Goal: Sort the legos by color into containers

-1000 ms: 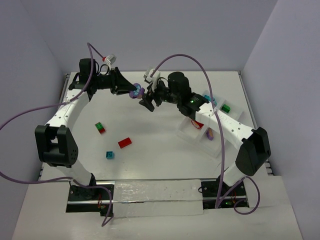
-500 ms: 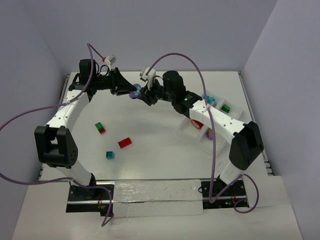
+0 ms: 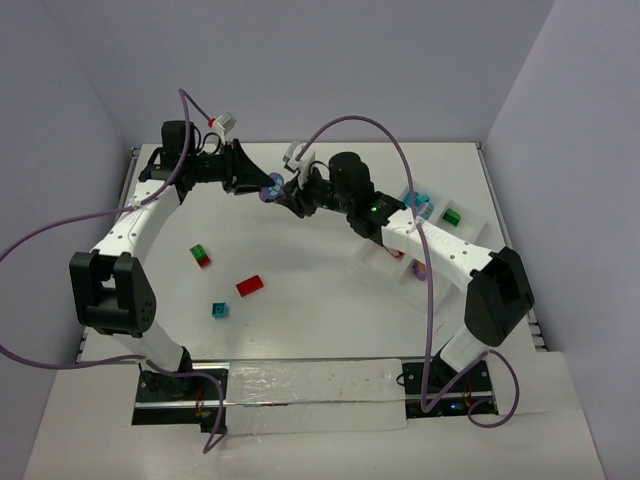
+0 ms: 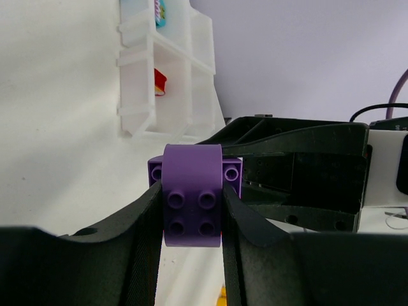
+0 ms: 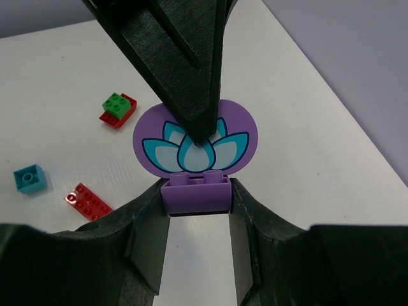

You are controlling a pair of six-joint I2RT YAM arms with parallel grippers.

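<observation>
A purple lego [image 3: 271, 187] with a round flower-printed face [image 5: 195, 137] hangs in the air above the back middle of the table. My left gripper [image 3: 262, 183] is shut on it from the left, its fingers [image 4: 153, 210] pressed on both sides of the studded part [image 4: 193, 191]. My right gripper [image 3: 286, 194] is shut on its small square base [image 5: 195, 196] from the right. On the table lie a green-on-red pair [image 3: 200, 256], a red lego [image 3: 250, 285] and a teal one [image 3: 218, 309]. The white tray of containers [image 3: 366, 263] stands at the right.
The tray holds a green lego [image 3: 452, 216], a teal one [image 3: 420, 200], a red one [image 3: 394, 250] and a purple one [image 3: 420, 270], each in its own compartment. My right forearm crosses above the tray. Purple cables arch over both arms.
My right gripper has closed on the base of the purple lego. The left arm has stayed nearly still, holding the lego.
</observation>
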